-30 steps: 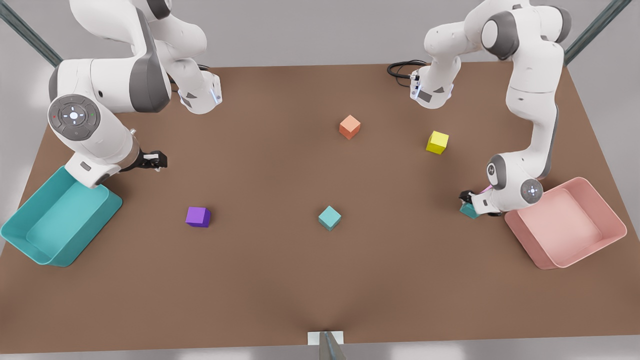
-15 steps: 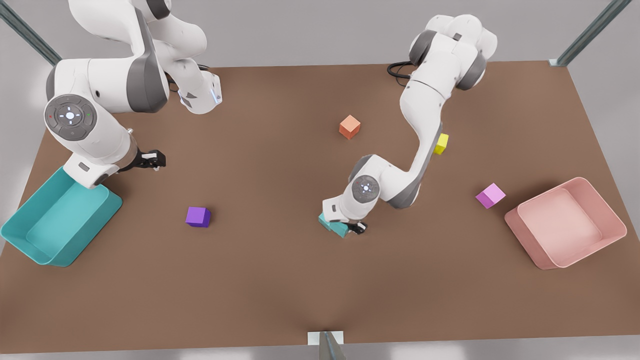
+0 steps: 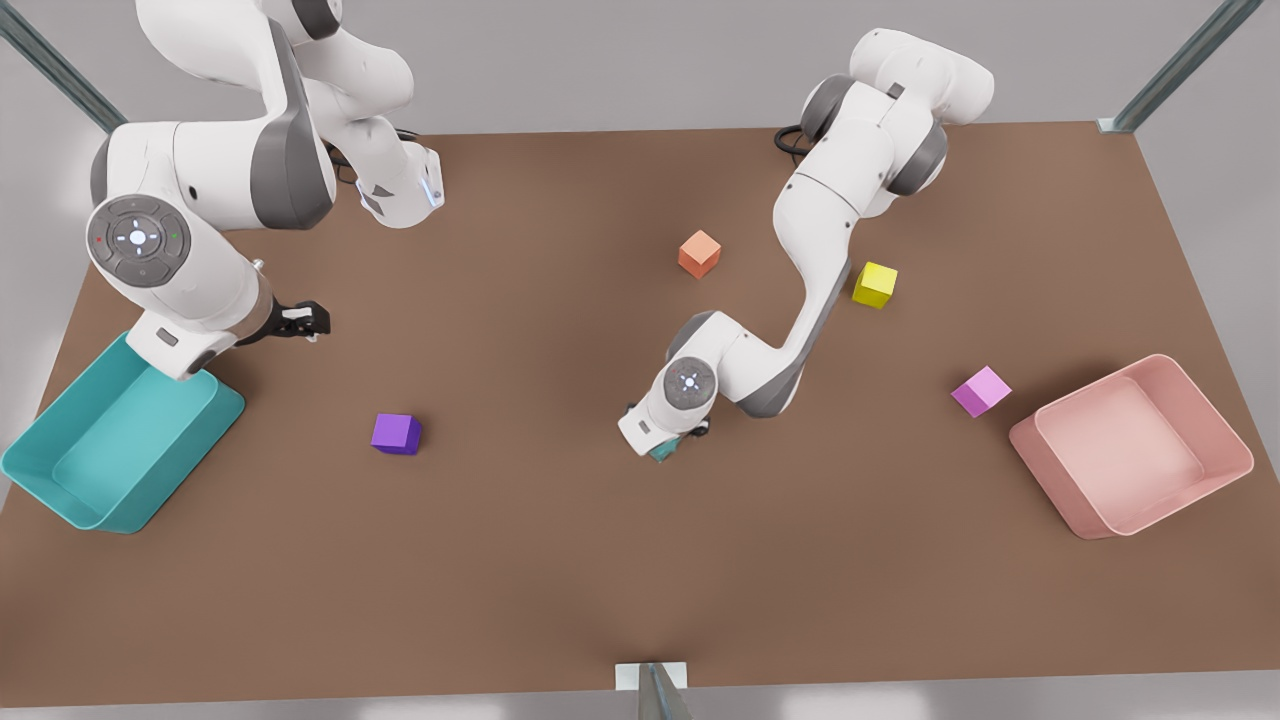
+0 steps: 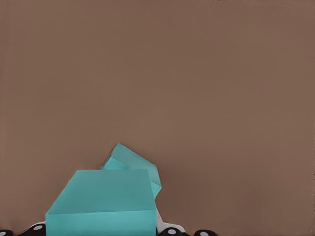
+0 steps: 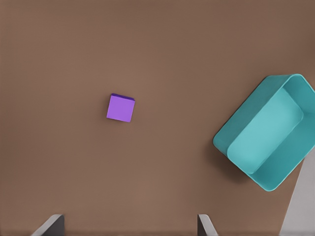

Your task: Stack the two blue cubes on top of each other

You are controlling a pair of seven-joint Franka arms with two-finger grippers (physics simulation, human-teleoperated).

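Cubes: left gripper (image 3: pixel 668 445) has carried one blue cube (image 4: pixel 101 201) from beside the pink bin (image 3: pixel 1130 445) to mid-table – still clamped, above the second blue cube (image 4: pixel 135 164); release pending. Right gripper (image 3: pixel 300 322) waits open, far left, near the teal bin (image 3: pixel 110 440). Brown table (image 3: pixel 560 570), grey surroundings.

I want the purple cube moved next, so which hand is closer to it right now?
Right. The right hand waits just up-left of the purple cube in the front view; the left hand is farther off, at the teal cubes mid-table.
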